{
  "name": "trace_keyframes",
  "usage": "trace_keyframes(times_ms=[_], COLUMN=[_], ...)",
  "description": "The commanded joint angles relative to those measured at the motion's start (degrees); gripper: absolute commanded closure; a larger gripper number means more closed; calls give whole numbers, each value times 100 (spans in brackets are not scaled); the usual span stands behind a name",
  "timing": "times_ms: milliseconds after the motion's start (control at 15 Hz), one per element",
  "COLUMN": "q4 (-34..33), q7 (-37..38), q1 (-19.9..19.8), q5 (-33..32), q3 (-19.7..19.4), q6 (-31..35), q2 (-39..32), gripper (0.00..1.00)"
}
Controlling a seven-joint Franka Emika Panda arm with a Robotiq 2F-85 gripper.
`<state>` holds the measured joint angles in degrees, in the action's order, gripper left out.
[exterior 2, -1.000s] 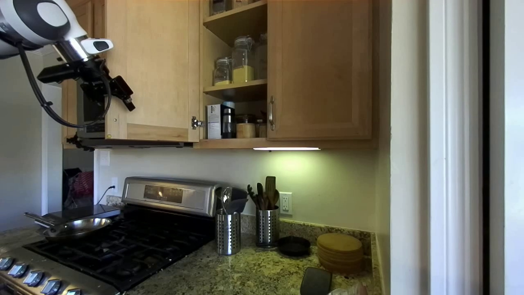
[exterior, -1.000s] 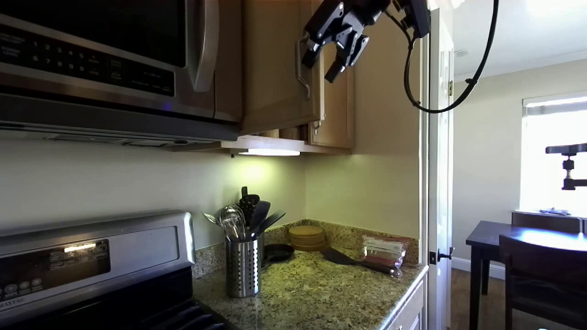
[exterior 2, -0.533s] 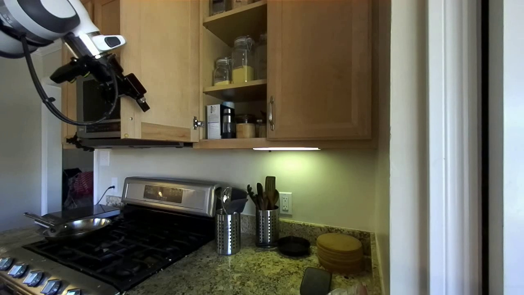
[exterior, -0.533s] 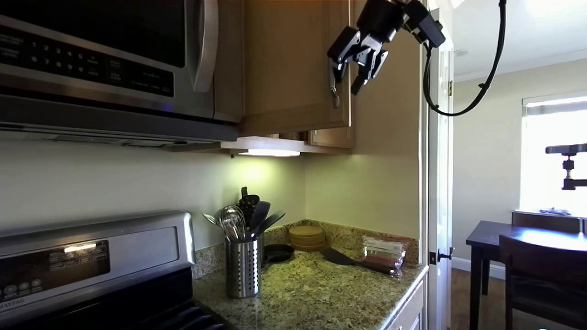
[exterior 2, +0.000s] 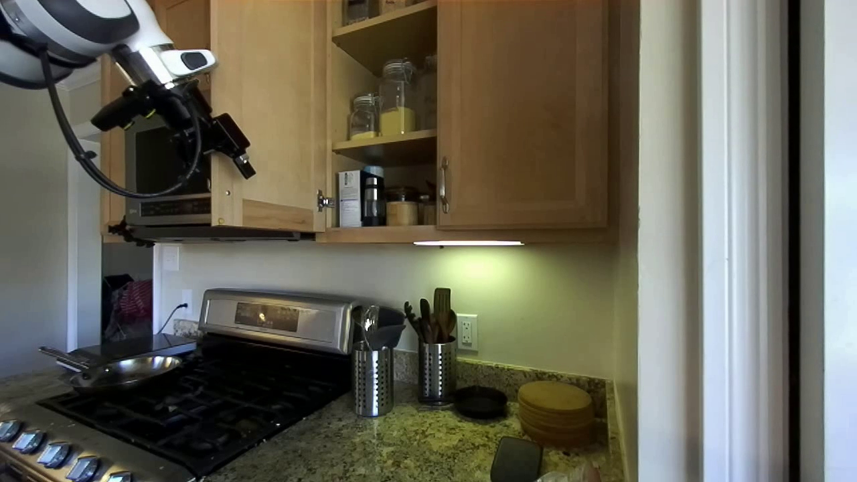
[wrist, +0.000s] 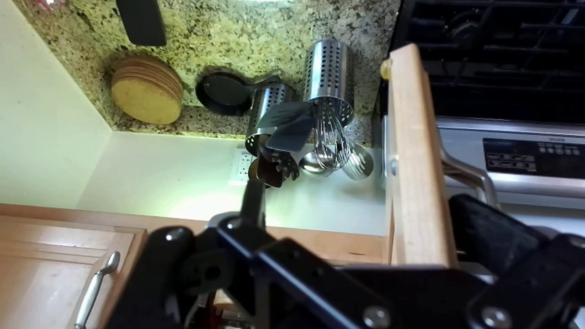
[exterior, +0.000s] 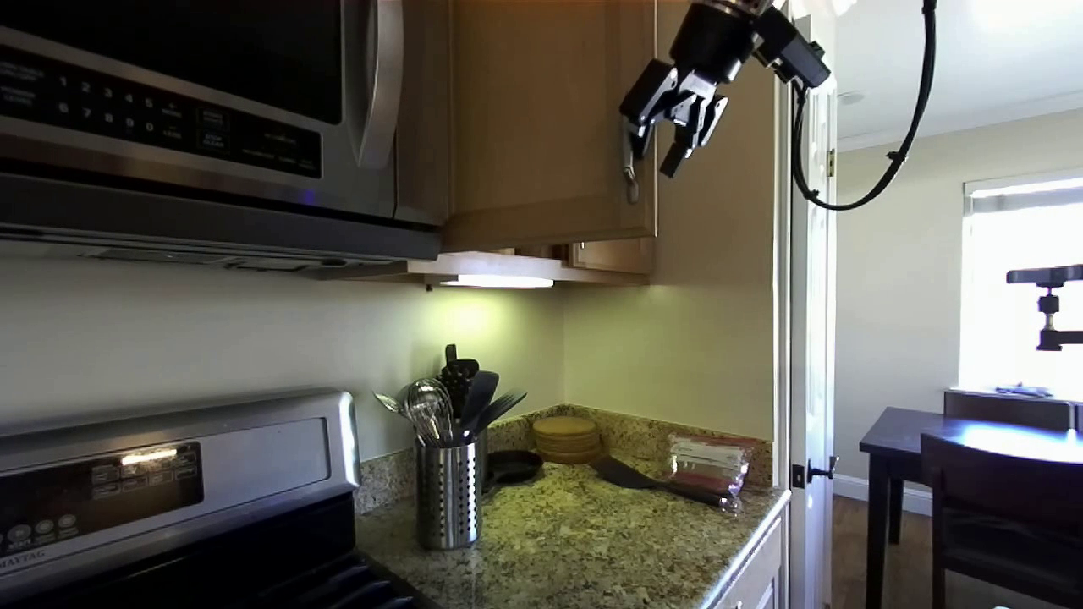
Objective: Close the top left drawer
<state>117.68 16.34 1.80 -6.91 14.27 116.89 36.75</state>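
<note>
I'm seeing the door [exterior: 541, 118] standing ajar, swung out on its hinge [exterior 2: 323, 201] left of the shelves [exterior 2: 395, 150] in an exterior view; its top is running out of frame in both exterior views. My pincer [exterior: 656, 159] is sitting released, fingers [wrist: 484, 228] spread, the door's free edge standing between them in the wrist view. One finger is covering part of the handle [exterior: 631, 182] in an exterior view and again in the wrist view; I'm not managing to tell whether they're touching. The arm [exterior 2: 80, 30] is getting cropped in an exterior view; there the door is hiding its handle side, and I'm making out only one fingertip. Dark pincer linkage is blocking the bottom of the wrist view. The packet [exterior 2: 569, 476] is getting cut off in an exterior view.

Versus a second ago: the door is sitting nearer closed, more microwave [exterior 2: 147, 164] is showing past it, and the pincer is standing farther right in both exterior views.
</note>
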Motion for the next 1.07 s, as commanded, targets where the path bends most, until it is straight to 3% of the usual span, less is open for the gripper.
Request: trace_keyframes(times_ms=[0,200,600,800,1000], q4=[-45,-24,-71,46,124], q7=[-792,-1569,-2206,-2448,-2781], q1=[238,348,269,435,840], q5=[225,431,111,276,820], q3=[-448,-804,-945,-914,-886], q6=[-387,-1008,-2250,-2552,-2731], q2=[-203,-125,57,94,111], gripper=[0,0,0,0,0])
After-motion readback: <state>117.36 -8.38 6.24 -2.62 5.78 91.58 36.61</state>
